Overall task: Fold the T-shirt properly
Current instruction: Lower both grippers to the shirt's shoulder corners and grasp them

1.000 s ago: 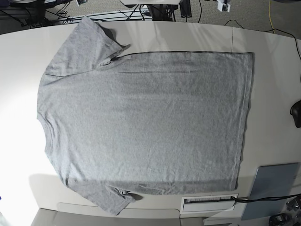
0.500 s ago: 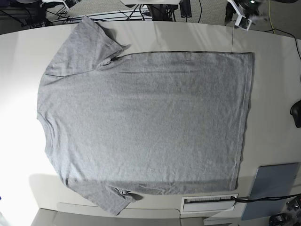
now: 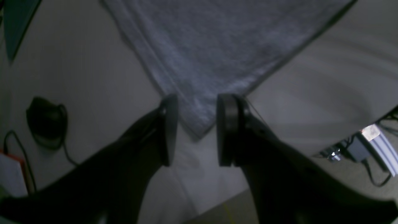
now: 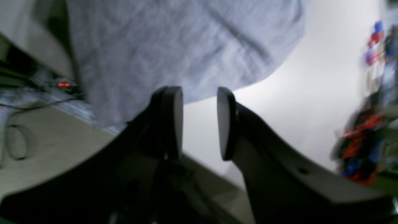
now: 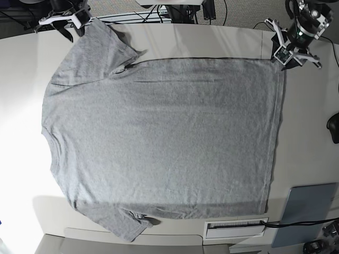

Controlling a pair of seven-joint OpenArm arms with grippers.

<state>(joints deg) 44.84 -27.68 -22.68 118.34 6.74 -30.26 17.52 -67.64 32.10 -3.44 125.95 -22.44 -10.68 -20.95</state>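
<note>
The T-shirt (image 5: 164, 137) lies spread flat on the desk (image 5: 212, 39), plain grey side up, neck toward the left of the base view and hem toward the right. From my station I record the following.

Left gripper (image 3: 196, 130): jaws parted to a moderate gap, nothing between them. I see it poised above the hem corner of the T-shirt (image 3: 217, 46); the tip of that corner shows in the gap between the two pads. I cannot tell whether the pads touch the cloth or the desk. In the base view this gripper (image 5: 290, 50) sits at the far right corner of the hem.

Right gripper (image 4: 199, 123): jaws likewise parted to a moderate gap and empty. It hangs over the edge of a sleeve (image 4: 186, 46), with bare desk (image 4: 279, 109) visible between the pads. The picture is blurred, and contact cannot be judged. In the base view this gripper (image 5: 71, 24) stands at the far sleeve, near the desk's back edge.

Further out: a dark rounded object with a cable (image 3: 46, 121) lies on the desk well apart from the hem, and a grey-blue flat pad (image 5: 304, 214) rests near the front right corner. The near sleeve (image 5: 122, 225) lies partly folded at the front edge
</note>
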